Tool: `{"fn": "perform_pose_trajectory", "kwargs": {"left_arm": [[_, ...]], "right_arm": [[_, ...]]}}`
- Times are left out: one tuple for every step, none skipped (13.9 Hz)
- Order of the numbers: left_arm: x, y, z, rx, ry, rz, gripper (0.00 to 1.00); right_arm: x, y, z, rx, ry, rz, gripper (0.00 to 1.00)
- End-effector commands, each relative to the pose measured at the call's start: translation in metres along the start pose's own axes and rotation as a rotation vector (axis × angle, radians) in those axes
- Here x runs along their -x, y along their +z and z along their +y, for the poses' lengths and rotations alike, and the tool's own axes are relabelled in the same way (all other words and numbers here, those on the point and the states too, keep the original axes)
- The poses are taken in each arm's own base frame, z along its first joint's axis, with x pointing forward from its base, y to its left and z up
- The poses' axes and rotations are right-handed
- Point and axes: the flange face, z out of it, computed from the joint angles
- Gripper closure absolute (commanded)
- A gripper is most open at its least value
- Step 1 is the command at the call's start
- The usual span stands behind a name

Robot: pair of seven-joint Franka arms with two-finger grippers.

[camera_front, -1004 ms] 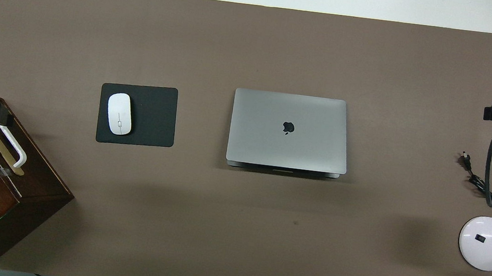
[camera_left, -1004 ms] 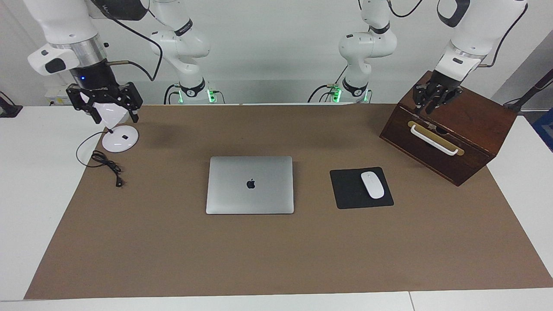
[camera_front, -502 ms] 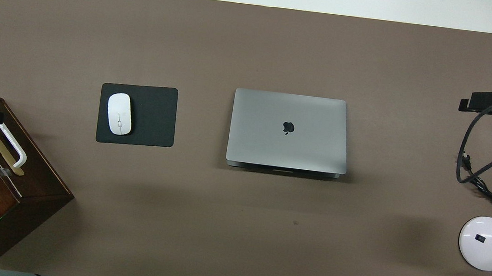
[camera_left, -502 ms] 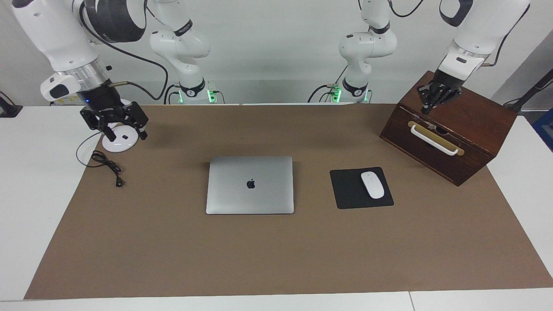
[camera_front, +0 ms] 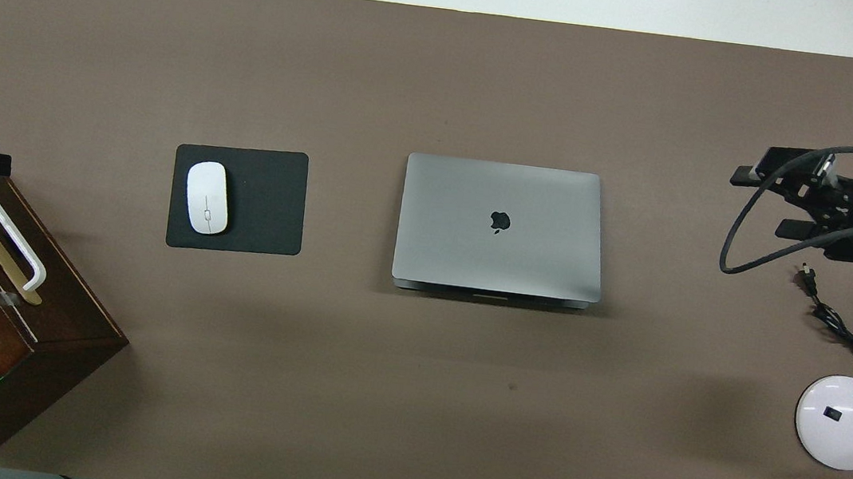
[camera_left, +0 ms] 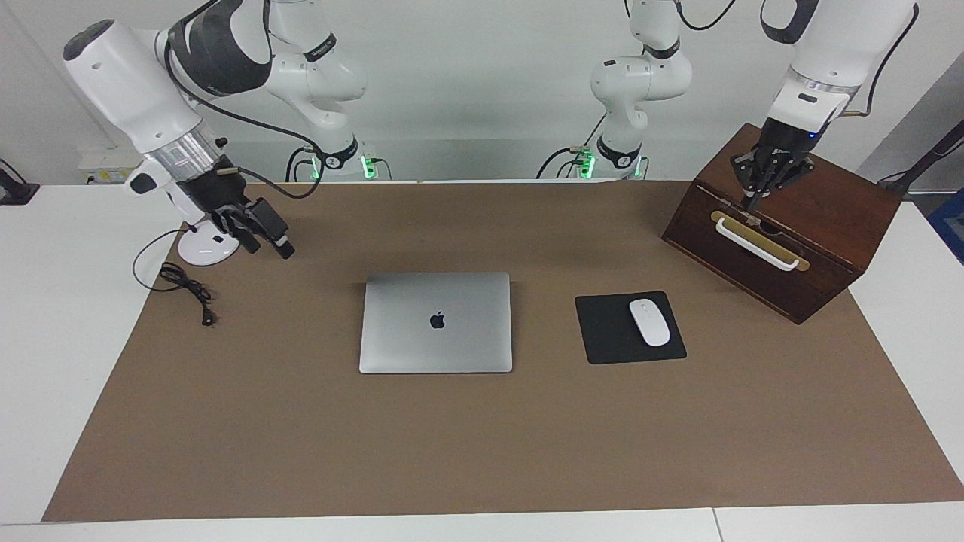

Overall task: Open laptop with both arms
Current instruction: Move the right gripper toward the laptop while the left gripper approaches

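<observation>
The facing view shows both arms cut off at the top, while the overhead view catches only the grippers at its edges. The right gripper [camera_left: 265, 232] hangs over the brown mat [camera_left: 482, 436] beside the white lamp base [camera_left: 208, 248], its jaws apart in the overhead view. The left gripper [camera_left: 762, 188] is over the wooden drawer box [camera_left: 828, 218], just above its white handle [camera_left: 755, 244]; its jaws probably together, though I cannot tell. The closed laptop [camera_left: 436, 322] lies flat mid-mat, well apart from both; the drawer is shut, contents hidden.
</observation>
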Motion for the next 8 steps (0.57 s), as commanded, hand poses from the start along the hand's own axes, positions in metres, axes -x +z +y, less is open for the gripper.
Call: {"fn": "perform_pose_trajectory", "kwargs": {"left_arm": [[0.0,0.007,0.02,-0.002,0.075,0.022,1.0],[0.004,0.011,0.022,-0.002,0.082,0.014,1.0],[0.008,0.016,0.031,0.001,0.098,0.015,1.0],[0.01,0.019,0.035,0.003,0.102,0.024,1.0],[0.013,0.023,0.037,0.007,0.105,0.027,1.0],[0.017,0.027,0.048,0.017,0.125,0.044,1.0],[0.024,0.034,0.059,0.026,0.141,0.063,1.0],[0.032,0.043,0.061,0.04,0.137,0.085,1.0]], "right_arm": [[0.036,0.015,0.01,-0.056,0.148,-0.005,0.0],[0.046,0.019,0.009,-0.068,0.2,-0.016,0.0],[0.053,0.023,0.013,-0.078,0.254,-0.017,0.0],[0.068,0.032,0.01,-0.083,0.251,-0.01,0.0],[0.078,0.04,0.012,-0.087,0.249,0.005,0.0],[0.085,0.045,0.015,-0.096,0.258,0.004,0.0],[0.091,0.05,0.016,-0.106,0.269,-0.009,0.0],[0.099,0.056,0.019,-0.114,0.271,-0.003,0.0]]}}
